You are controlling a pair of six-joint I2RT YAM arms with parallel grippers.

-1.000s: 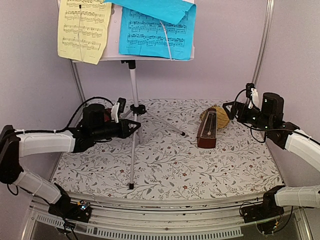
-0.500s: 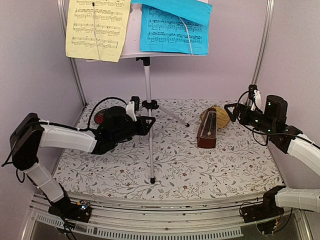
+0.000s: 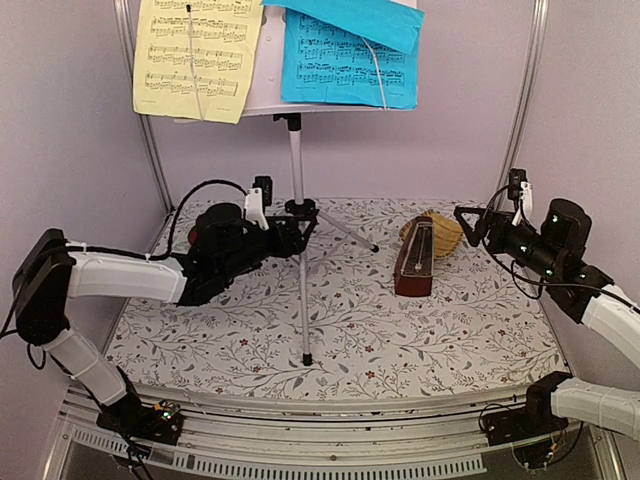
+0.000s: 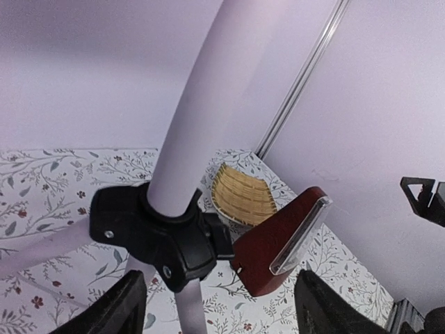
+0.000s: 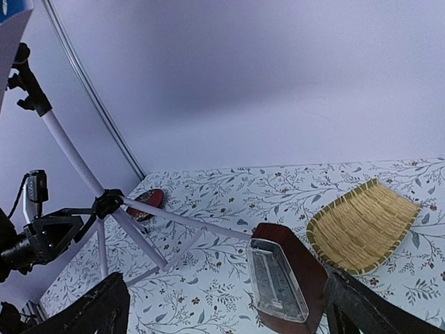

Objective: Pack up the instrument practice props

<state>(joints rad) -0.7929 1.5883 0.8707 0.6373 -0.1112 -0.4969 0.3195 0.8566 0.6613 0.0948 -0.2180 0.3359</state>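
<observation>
At centre frame, we are straddling the music stand.
Our left gripper, the nearer, is standing open around its vertical pole, holding nothing; our right gripper is gaping empty, right of the metronome.

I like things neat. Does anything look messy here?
Yes. On the stand, the blue sheet has its top flopped forward and folded over itself. The cream sheet beside it hangs a bit tilted.
</observation>
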